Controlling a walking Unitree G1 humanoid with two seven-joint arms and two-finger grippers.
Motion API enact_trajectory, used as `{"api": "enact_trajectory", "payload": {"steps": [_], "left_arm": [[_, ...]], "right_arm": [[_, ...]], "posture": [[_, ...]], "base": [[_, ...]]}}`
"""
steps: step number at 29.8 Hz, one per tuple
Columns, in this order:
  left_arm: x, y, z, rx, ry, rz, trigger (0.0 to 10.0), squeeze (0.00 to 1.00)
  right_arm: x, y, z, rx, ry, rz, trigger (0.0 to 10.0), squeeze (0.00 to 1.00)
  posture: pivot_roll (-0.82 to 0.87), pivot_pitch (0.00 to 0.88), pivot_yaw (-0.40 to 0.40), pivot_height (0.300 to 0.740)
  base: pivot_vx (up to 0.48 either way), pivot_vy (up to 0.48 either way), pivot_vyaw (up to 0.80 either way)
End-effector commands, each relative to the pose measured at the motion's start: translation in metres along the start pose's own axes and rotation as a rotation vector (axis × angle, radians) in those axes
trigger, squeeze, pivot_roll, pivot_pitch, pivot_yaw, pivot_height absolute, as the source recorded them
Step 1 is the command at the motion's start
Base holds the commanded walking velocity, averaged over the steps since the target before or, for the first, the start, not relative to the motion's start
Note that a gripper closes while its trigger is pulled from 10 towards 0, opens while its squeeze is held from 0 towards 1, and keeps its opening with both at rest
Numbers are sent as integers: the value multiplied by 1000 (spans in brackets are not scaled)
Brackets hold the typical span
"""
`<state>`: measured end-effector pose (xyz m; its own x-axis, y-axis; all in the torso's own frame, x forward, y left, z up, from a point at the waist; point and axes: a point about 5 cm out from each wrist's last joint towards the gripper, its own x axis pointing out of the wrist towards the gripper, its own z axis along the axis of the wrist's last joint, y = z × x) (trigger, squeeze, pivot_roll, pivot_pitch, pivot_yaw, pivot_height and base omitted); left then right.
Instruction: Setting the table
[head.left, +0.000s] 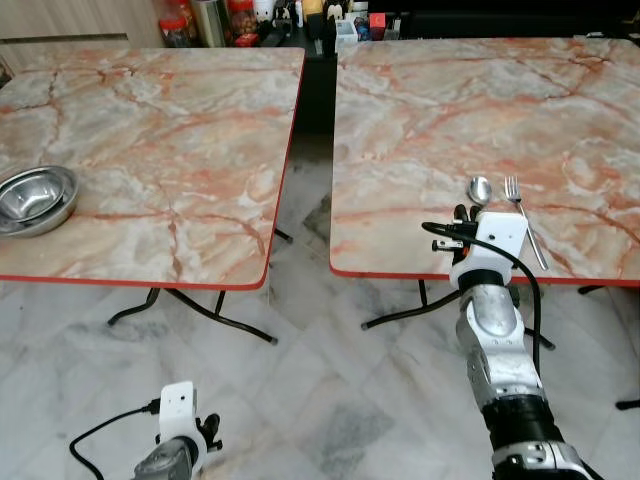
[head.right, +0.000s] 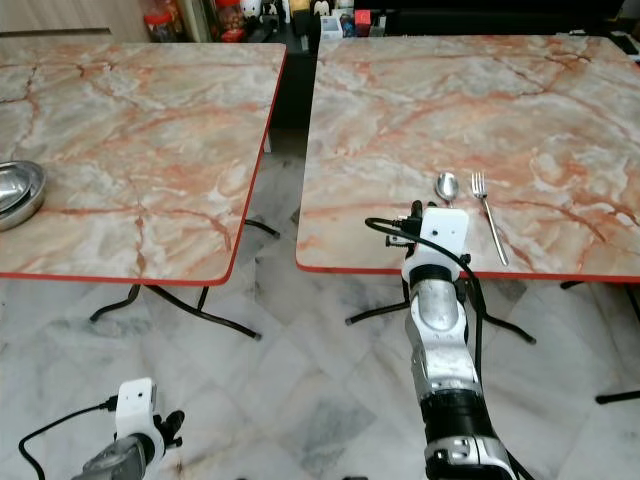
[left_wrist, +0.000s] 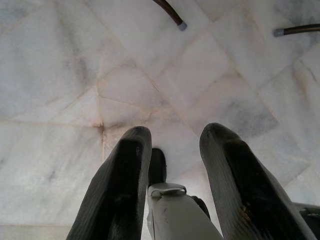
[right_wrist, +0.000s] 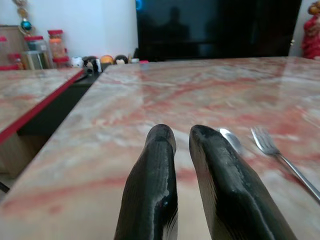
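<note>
On the left table (head.left: 150, 130), close to its left edge, two steel bowls stand nested, the smaller inside the larger, well apart from both arms. The left gripper (left_wrist: 170, 165) hangs low over the marble floor (left_wrist: 150, 75), idle, with its two black fingers (left_wrist: 125, 185) spread and nothing between them.

The right gripper (right_wrist: 182, 150) is the one at work. It is just above the front edge of the right table (head.left: 480, 100), and its fingers (right_wrist: 155, 180) are nearly together, with only a narrow gap and nothing held. The spoon (head.left: 480, 188) lies on the right table just beyond the fingertips and slightly to the right of their line. Its bowl points away from the robot, and its handle runs back toward the front edge, under the white wrist housing, so the long axis is almost the same as the direction of the fingers. The fork (head.left: 526, 222) lies just beside the spoon, on its right. Its tines point away from the robot and its handle comes back toward the edge and leans a little to the right.

The right arm is clearly nearer to both pieces. If the spoon is the next thing to take, the fingers probably must open and move a little forward and to the right, and they would close better across the handle than along it.
</note>
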<state>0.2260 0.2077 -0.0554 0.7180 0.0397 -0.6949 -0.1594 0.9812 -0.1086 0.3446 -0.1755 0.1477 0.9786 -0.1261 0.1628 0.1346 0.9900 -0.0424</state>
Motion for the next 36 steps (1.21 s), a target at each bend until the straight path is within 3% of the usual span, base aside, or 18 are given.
{"api": "enact_trajectory", "payload": {"steps": [1,17,26,27,28,36], "left_arm": [[-2,2,-9,12,36,6,10000,0],[0,-2,-1,3,5,-5,10000,0],[1,-1,2,-8,-5,2,10000,0],[1,-1,2,-9,-6,3,10000,0],[1,-1,2,-10,-6,3,10000,0],[0,0,1,-9,-1,4,10000,0]], "right_arm": [[3,3,5,18,-18,4,10000,0],[4,4,2,23,7,9,10000,0],[4,5,0,-9,27,9,10000,0],[3,4,-2,-14,36,3,10000,318],[3,3,-3,-16,41,-4,10000,1000],[1,1,-8,-8,88,-40,10000,1000]], "posture": [[-76,111,29,740],[-67,133,26,740],[-67,142,24,740],[-68,145,25,740],[-68,146,26,740],[-71,153,30,740]], "base": [[334,-319,0],[280,-345,0],[0,0,0],[0,0,0],[0,0,0],[0,0,0]]}}
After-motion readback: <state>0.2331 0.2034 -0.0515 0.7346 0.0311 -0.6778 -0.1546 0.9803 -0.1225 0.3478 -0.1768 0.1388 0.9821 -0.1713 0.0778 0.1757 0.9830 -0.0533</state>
